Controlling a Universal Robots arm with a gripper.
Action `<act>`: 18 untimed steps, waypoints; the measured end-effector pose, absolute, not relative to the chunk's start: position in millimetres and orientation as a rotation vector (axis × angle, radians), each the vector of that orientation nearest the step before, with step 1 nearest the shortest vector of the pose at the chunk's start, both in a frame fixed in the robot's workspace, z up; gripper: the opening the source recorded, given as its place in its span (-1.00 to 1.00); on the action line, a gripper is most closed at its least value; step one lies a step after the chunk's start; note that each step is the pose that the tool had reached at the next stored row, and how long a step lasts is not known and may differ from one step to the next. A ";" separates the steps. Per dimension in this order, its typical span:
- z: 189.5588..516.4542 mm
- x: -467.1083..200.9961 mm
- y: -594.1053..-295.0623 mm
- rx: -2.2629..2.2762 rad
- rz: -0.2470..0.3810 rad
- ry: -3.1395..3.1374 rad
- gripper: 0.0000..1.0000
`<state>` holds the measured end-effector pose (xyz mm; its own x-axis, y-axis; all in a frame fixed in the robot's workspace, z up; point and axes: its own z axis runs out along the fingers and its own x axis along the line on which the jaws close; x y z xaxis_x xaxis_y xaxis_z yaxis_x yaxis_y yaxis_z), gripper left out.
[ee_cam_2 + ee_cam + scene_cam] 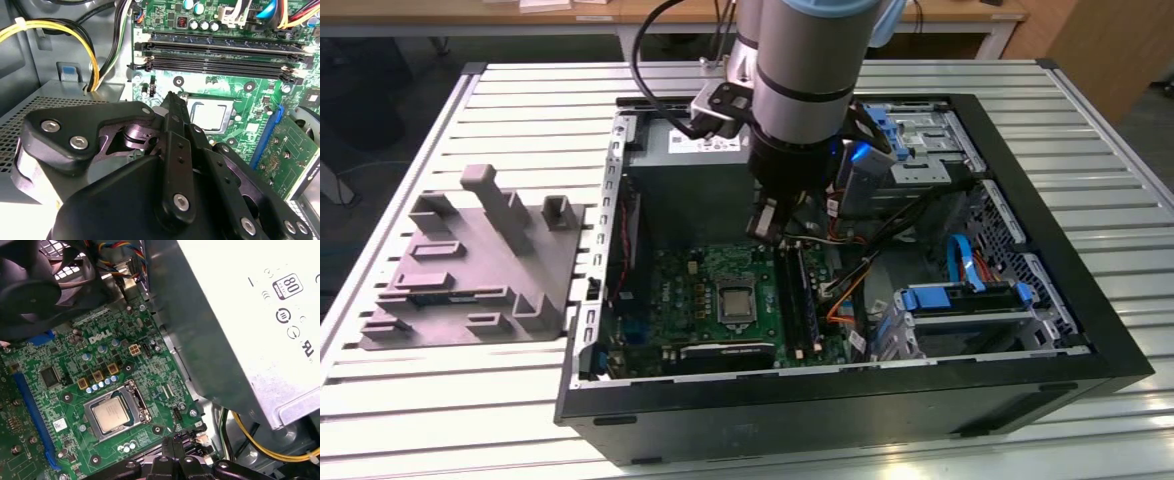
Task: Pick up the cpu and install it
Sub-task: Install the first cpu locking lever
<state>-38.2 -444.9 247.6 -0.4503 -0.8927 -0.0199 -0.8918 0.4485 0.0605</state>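
Inside the open black computer case on the slatted metal tabletop, the small square silvery cpu lies flat in the metal-framed socket of the green motherboard, so it looks already seated. Above the board's rear edge, the black pincer hangs with fingers together, holding nothing. A grey moulded plastic tray stands near the tabletop's edge.

A robotics lab: slatted aluminium bench, opened computer case, wooden desks behind.
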 end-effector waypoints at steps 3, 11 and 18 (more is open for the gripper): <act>247.6 -37.5 -443.5 1.639 -0.097 -2.661 -0.79; 247.2 -36.0 -439.4 1.639 -0.097 -2.661 -0.79; 246.3 -36.0 -436.7 1.639 -0.097 -2.661 -0.79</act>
<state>-36.0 -436.7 246.3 -0.4502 -0.8927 -0.0200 -0.8918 0.4484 0.0605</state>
